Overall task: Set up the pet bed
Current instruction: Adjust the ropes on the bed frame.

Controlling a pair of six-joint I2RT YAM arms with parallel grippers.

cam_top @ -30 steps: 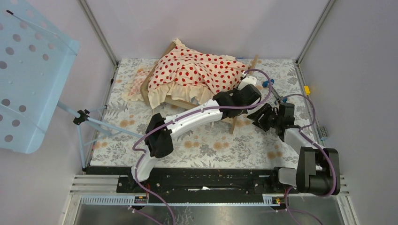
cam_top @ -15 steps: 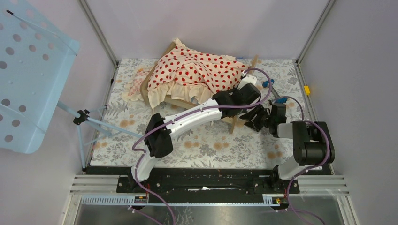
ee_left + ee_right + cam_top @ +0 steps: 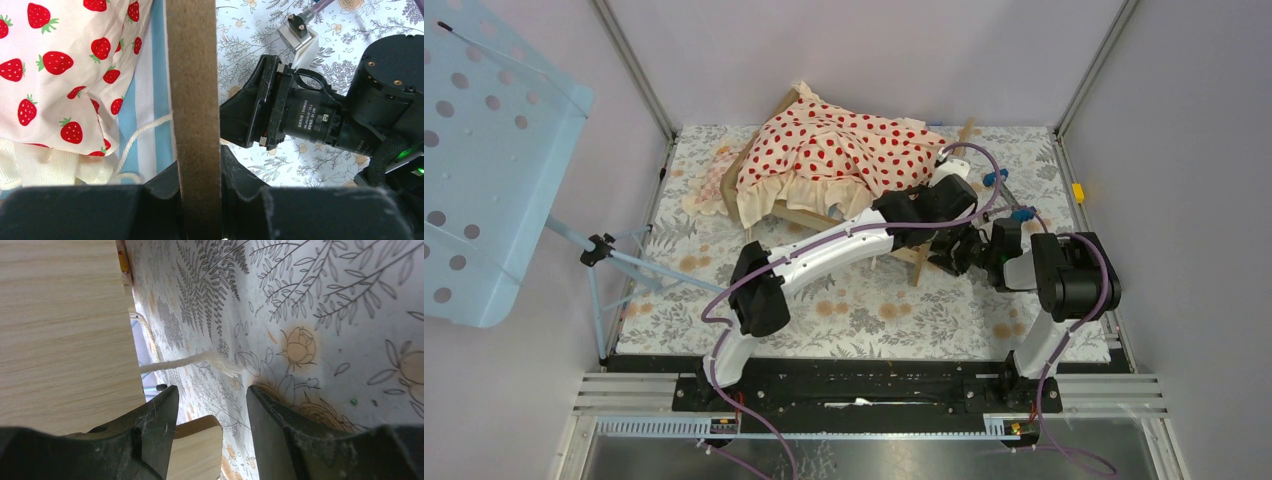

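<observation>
- Since a second ago, the right arm has folded upright and swung the right gripper (image 3: pixel 954 250) in from the right, close to the bed's near corner. The left arm and the bed have barely shifted.
- The left gripper (image 3: pixel 194 172) is clenched on the top edge of the footboard (image 3: pixel 192 75), probably to steady the frame.
- The right gripper's fingers stand apart, holding nothing. A small wooden piece (image 3: pixel 197 445), perhaps a leg, sits between them, beside a flat wood panel (image 3: pixel 60 330).
- The pet bed (image 3: pixel 796 213) stands angled at the far middle of the floral table cover (image 3: pixel 874 310).
- Its striped mattress (image 3: pixel 150 130) shows beside the footboard.
- A strawberry-print blanket (image 3: pixel 844 150) is heaped, unsmoothed, over the bed.
- A pink pillow (image 3: pixel 709 185) lies on the cover just left of the bed, not yet placed.
</observation>
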